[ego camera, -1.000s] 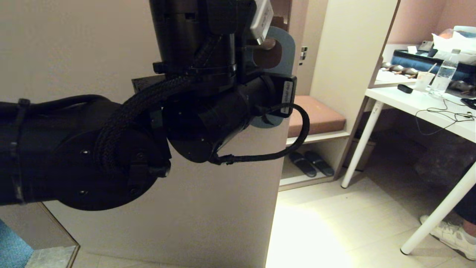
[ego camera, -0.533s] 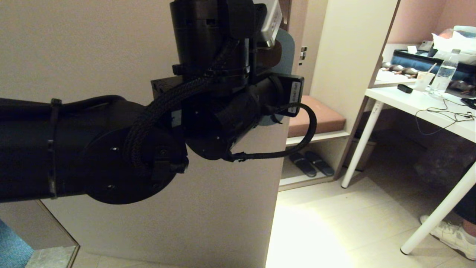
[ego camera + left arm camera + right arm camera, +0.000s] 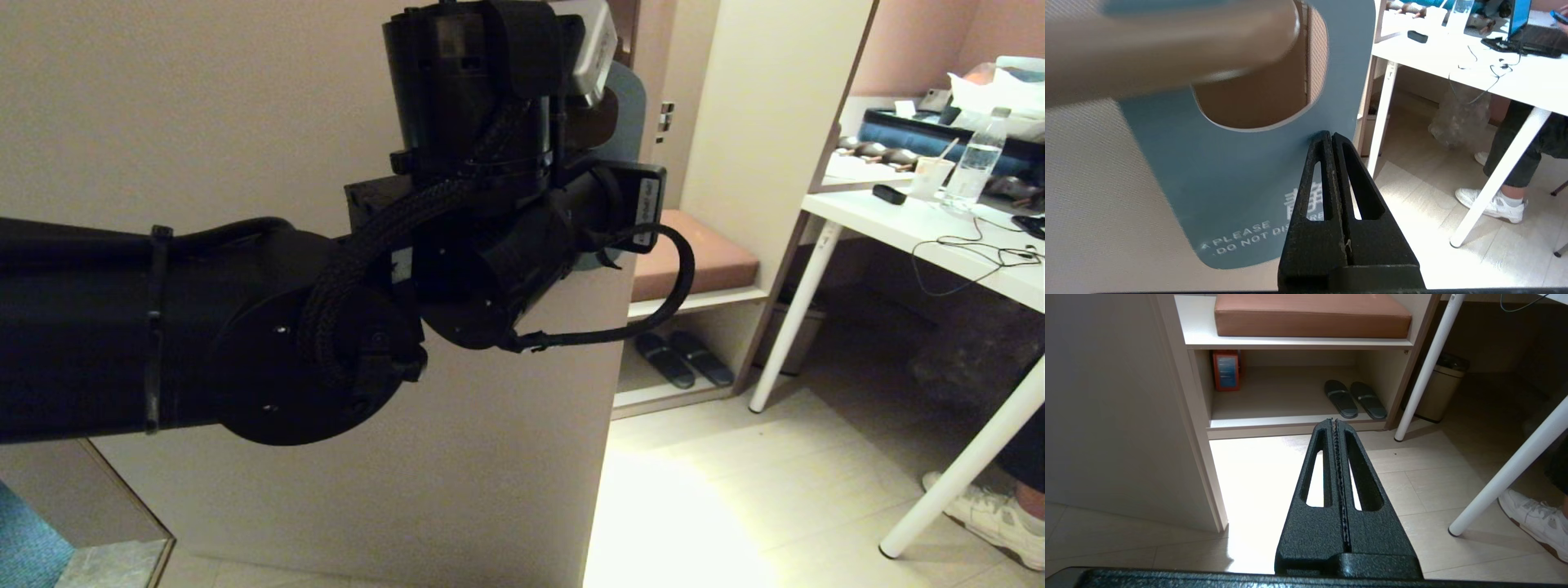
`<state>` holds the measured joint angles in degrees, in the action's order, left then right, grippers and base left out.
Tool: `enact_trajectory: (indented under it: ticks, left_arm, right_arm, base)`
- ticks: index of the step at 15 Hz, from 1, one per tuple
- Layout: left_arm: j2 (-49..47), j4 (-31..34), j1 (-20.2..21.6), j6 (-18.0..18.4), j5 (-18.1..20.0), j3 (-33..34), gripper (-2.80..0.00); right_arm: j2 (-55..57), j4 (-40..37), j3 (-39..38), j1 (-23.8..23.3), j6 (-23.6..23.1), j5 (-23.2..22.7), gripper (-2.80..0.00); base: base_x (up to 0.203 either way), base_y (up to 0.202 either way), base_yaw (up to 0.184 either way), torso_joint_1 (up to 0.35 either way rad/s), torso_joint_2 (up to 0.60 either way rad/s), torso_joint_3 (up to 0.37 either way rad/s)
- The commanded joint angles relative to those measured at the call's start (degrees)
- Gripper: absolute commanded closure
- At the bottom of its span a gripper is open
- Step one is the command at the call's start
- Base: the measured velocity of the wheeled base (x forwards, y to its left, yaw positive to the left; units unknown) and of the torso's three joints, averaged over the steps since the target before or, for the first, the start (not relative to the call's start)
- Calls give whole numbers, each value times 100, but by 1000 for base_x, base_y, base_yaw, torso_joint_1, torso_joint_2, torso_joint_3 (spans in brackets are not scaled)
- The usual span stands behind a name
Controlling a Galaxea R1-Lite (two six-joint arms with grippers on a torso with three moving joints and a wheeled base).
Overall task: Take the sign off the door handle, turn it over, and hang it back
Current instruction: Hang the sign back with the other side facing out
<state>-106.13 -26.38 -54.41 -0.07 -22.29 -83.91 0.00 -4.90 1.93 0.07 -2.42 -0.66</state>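
The left arm (image 3: 245, 343) is pushing further right and inward than a second ago, with the sign (image 3: 1241, 171) already hanging on the door handle (image 3: 1167, 45), so rehanging is nearly done. The left pincer (image 3: 1329, 136) is shut and empty in front of the sign (blue face outward), reading "PLEASE DO NOT DIS…". The right pincer (image 3: 1335, 421) is idling closed and empty, aimed at the floor.

Head camera looked forward and down past the left arm. Both wrist cameras faced along their fingers; the head and right wrist cameras shared the slippers' (image 3: 1355, 399) floor area.
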Motion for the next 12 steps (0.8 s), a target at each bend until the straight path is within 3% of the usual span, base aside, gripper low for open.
enact_trajectory:
  ticks: [1, 7, 12]
  left_arm:
    - [121, -9, 0, 7, -20, 28, 0]
    - [1100, 0, 224, 31, -77, 973, 0]
    - [2245, -3, 1213, 25, -35, 2189, 0]
  right_arm:
    - [0, -2, 1, 1, -4, -4, 0]
    - [0, -2, 1, 1, -4, -4, 0]
    - [0, -2, 1, 1, -4, -4, 0]
  base:
    - [0, 0, 0, 0, 0, 0]
    - [0, 0, 0, 0, 0, 0]
    - [0, 0, 0, 0, 0, 0]
